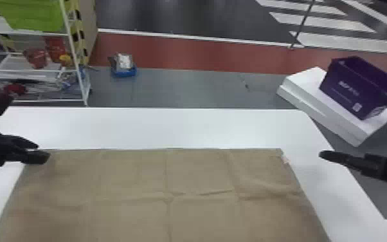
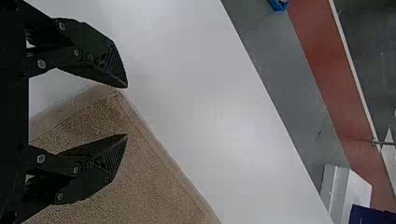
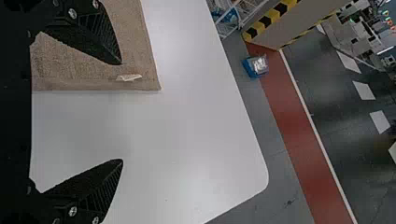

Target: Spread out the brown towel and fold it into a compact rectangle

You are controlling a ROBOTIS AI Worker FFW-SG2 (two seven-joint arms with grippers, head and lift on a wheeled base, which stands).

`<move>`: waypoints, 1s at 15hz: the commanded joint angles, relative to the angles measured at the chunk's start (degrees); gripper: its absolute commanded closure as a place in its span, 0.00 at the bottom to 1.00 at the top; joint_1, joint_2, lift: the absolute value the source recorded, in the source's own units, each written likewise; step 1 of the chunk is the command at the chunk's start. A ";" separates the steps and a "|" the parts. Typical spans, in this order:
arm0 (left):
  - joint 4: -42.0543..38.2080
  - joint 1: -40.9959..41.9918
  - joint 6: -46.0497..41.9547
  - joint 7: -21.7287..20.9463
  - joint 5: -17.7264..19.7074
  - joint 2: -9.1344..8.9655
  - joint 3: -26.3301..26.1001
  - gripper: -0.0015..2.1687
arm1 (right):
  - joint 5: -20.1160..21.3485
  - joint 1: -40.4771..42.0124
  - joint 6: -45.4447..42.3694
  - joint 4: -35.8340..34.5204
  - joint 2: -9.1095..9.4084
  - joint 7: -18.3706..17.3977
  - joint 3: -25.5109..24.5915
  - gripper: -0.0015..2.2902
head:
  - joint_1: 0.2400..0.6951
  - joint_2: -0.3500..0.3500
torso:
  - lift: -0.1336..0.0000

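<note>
The white table (image 1: pixel 176 127) was the largest thing, its far side at twelve o'clock. The brown towel (image 1: pixel 131 180) lay spread out on it, reaching from the middle toward six o'clock, its creases crossing near the center and its far corners at ten and two o'clock. The left arm came in from nine o'clock, low over the table, its wrist turned so that the left pincer (image 1: pixel 43 152) pointed toward three o'clock at the towel's ten o'clock corner. The right arm came in from three o'clock, its right pincer (image 1: pixel 326 155) aimed roughly at nine o'clock, just beside the towel's two o'clock corner. At two o'clock, off the table, a purple box (image 1: pixel 356 87) sat on white slabs (image 1: pixel 328 116). The right pincer stood spread wide, one finger over the towel and the other over the tabletop, nothing between them gripped. The left pincer was spread too, though less widely, and pinched nothing; whether a tip touched the cloth I cannot tell. Smallest was a pale tag (image 1: pixel 286 159) by the towel's two o'clock corner.
</note>
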 commanded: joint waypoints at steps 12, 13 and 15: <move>0.55 0.58 -0.18 0.12 -0.25 -0.09 0.55 0.65 | -0.02 -2.53 -0.04 1.23 0.26 -0.26 1.80 0.06 | 1.00 0.24 | 0.07; 0.46 0.75 -0.18 0.30 -0.25 -0.18 0.55 0.65 | -0.02 -3.41 -0.21 1.76 0.35 -0.35 2.68 0.06 | 1.00 0.24 | 0.07; 0.38 1.02 -0.88 0.38 -0.25 -0.26 0.55 0.65 | 0.77 -6.66 -1.97 4.92 1.05 -1.49 6.02 0.06 | 1.00 0.25 | 0.07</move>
